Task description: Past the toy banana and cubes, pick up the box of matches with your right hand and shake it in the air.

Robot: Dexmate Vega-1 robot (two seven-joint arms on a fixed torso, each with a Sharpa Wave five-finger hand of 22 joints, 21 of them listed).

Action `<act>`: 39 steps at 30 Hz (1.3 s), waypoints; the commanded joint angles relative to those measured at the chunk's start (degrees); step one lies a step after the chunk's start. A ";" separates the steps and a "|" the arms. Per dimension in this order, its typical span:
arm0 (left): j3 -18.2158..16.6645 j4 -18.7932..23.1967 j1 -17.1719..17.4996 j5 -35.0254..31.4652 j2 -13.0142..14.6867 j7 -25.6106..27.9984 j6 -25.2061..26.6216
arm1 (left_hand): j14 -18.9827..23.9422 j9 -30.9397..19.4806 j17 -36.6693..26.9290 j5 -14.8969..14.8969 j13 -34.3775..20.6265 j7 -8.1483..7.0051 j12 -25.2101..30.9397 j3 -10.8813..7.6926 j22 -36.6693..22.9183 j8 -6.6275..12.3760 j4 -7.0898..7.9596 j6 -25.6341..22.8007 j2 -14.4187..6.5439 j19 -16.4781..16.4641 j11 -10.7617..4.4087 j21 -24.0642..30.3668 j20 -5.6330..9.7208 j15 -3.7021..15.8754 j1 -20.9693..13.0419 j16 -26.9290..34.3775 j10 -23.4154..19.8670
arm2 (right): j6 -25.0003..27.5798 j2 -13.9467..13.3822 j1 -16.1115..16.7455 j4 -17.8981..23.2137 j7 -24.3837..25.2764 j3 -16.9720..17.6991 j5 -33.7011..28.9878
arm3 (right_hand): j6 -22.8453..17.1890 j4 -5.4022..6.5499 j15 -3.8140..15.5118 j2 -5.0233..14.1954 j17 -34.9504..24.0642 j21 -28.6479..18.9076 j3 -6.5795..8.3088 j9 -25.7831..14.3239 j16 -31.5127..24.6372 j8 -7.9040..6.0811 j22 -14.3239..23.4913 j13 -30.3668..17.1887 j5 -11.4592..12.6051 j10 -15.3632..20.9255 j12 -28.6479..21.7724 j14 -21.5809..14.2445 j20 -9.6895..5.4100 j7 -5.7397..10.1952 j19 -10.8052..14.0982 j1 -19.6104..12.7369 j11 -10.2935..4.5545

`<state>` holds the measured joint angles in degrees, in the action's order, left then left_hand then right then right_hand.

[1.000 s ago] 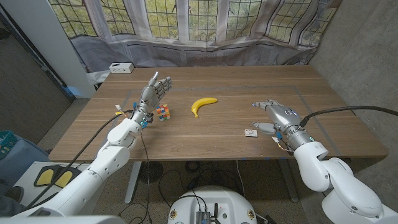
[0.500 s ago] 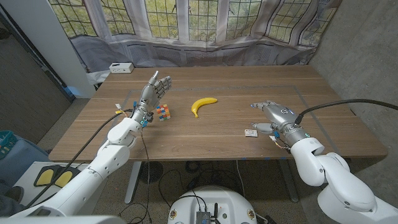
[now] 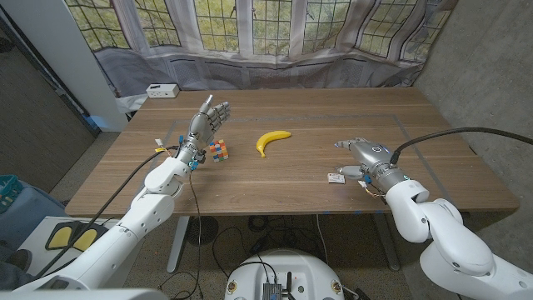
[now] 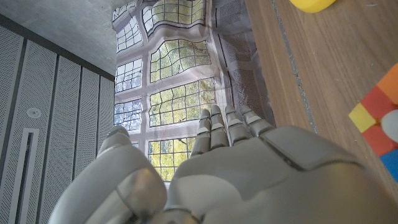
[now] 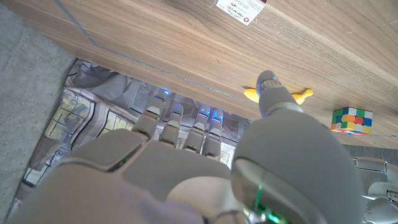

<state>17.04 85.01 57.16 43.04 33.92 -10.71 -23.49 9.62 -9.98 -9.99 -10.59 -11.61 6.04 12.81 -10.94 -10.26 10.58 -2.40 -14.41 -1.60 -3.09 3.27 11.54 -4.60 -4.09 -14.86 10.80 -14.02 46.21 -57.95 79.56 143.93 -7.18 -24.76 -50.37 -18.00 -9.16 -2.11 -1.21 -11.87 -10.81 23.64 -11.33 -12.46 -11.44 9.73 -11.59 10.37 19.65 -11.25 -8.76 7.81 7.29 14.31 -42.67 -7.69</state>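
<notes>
The small white box of matches (image 3: 336,177) lies on the wooden table (image 3: 316,108) near its front edge; its label faces up in the right wrist view (image 5: 241,9). My right hand (image 3: 366,157) hovers just right of it, fingers apart and holding nothing, thumb (image 3: 350,172) close beside the box. The yellow toy banana (image 3: 272,140) lies mid-table, with the multicoloured cube (image 3: 218,151) to its left. My left hand (image 3: 208,117) stands raised behind the cube, fingers spread and nothing in it. The right wrist view shows the banana (image 5: 300,95) and the cube (image 5: 351,120) beyond my right hand (image 5: 205,168).
A white box (image 3: 161,90) sits at the table's far left corner. Curtained windows (image 3: 275,33) run behind the table. The left wrist view shows the cube (image 4: 379,118) and the banana's tip (image 4: 311,5) beside my left hand (image 4: 236,168).
My right hand has edged a little left, toward the box of matches. The left hand, banana, cube and box have not moved.
</notes>
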 commanded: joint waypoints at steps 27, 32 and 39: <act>-0.09 1.17 0.60 -0.19 0.44 -0.21 -0.53 | -0.07 -0.30 -0.34 0.09 -0.08 -0.26 -0.06 -0.18 -0.17 0.23 -0.55 -0.37 -0.40 0.21 -0.38 -0.11 -0.48 0.30 -0.12 0.03 -0.53 | 6.07 -2.89 -9.80 -1.16 -5.30 -8.30 5.65 | -1.06 0.10 0.99 -1.55 -0.16 -0.57 -0.98 -0.18 -0.58 -0.52 0.30 -0.03 0.65 2.12 -0.41 -1.25 0.80 0.02 1.02 0.02 -0.95; -0.04 1.43 0.68 -0.34 0.58 -0.04 -0.35 | -0.05 -0.30 -0.34 0.09 -0.08 -0.26 -0.05 -0.18 -0.17 0.24 -0.58 -0.41 -0.41 0.22 -0.40 -0.11 -0.57 0.31 -0.11 0.04 -0.58 | 5.46 -3.01 -10.55 -2.20 -4.45 -9.17 6.23 | -1.63 0.21 1.89 -2.30 -0.11 -0.80 -1.49 -0.18 -0.94 -0.72 0.30 0.03 0.72 2.81 -0.57 -2.30 0.44 0.20 1.78 0.47 -1.21; -0.15 1.83 0.78 -0.71 0.57 0.40 -0.73 | -0.04 -0.30 -0.34 0.10 -0.09 -0.27 -0.05 -0.18 -0.17 0.26 -0.62 -0.46 -0.43 0.24 -0.40 -0.11 -0.55 0.44 -0.09 0.04 -0.60 | 5.54 -2.28 -11.93 -4.01 -4.02 -10.26 7.30 | -0.73 0.03 1.62 -2.77 0.00 -0.77 -1.65 -0.18 -0.77 -0.36 0.31 0.09 0.93 2.18 -0.19 -2.13 0.31 0.36 1.89 0.18 -1.65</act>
<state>16.90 86.32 57.81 42.83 34.37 -10.88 -24.03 9.62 -9.98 -9.99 -10.59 -11.59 5.81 12.81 -10.94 -10.26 10.58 -2.86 -14.63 -1.60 -3.09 3.06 11.54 -4.60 -4.08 -14.86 10.80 -14.23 51.46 -60.63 69.63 141.86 -12.02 -33.13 -44.10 -19.11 -9.12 -0.31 -3.48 -11.73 -11.31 22.26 -11.32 -12.96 -11.89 9.73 -11.45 10.92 22.30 -11.65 -10.66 7.98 7.61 15.58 -42.24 -9.13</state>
